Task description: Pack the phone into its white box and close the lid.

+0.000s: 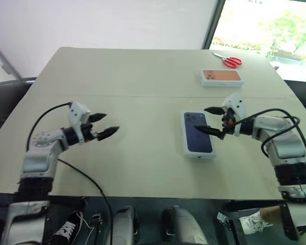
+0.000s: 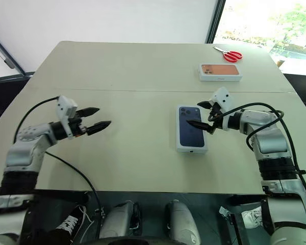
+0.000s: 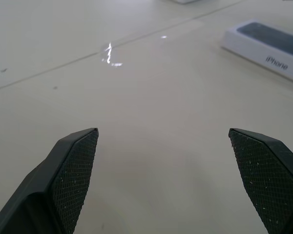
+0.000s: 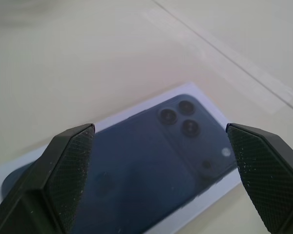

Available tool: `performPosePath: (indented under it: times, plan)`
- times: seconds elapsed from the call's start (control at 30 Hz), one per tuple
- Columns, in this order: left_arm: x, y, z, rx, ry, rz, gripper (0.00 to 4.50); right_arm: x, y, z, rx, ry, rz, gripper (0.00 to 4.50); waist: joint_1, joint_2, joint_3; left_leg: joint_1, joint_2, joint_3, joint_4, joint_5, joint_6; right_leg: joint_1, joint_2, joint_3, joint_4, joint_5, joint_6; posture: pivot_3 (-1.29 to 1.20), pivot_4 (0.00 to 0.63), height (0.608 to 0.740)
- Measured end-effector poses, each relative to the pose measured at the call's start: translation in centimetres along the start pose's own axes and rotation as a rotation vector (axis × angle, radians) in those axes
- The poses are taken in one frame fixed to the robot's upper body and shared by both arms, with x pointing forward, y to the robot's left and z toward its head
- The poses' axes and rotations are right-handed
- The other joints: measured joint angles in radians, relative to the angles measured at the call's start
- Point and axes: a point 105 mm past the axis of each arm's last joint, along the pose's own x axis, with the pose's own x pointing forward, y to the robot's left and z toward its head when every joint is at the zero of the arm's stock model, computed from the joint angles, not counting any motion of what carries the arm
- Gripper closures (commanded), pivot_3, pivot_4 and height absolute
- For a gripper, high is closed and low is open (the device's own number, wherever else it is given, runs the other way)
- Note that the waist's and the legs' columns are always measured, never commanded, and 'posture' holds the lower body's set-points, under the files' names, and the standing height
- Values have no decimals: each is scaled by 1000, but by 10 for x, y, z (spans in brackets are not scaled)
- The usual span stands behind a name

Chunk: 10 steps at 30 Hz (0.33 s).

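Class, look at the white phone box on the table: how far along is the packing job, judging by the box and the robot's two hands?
It looks finished. The white rectangular box with the dark blue phone picture on its lid lies closed and flat on the beige table; the phone itself is not visible. Nothing is in hand: the left hand is open, well off to the side, and the right hand is open over the lid's edge. Nothing appears left.

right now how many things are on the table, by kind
phone boxes: 2, the closed white box with the dark blue phone picture on its lid and the box printed with an orange phone
scissors: 1, red-handled
total: 3
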Motion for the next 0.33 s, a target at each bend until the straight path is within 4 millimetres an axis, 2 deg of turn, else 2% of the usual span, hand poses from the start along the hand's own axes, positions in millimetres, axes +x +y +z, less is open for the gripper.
performPosePath:
  times: [0.1, 0.2, 0.33]
  plan:
    - [-25, -1, -18, -14, 63, 31, 11, -20, -1, -11, -49, 28, -8, 0, 0, 0, 0, 0, 0, 0, -1, 0, 0, 0, -2, 0, 0, 0, -1, 0, 150, 740]
    - [-55, 4, -28, -14, 88, 96, 11, -44, 0, -26, -52, 69, -16, 0, -1, 1, 0, 0, 0, 0, -2, -1, -1, -1, -3, 0, -1, -2, -4, 0, 150, 740]
    - [-77, 13, -21, 0, 71, 163, 11, -59, -1, -30, -56, 84, -20, 0, -2, 2, 0, 1, 0, 1, -4, -1, -1, -1, -4, 0, -1, -3, -8, 0, 150, 740]
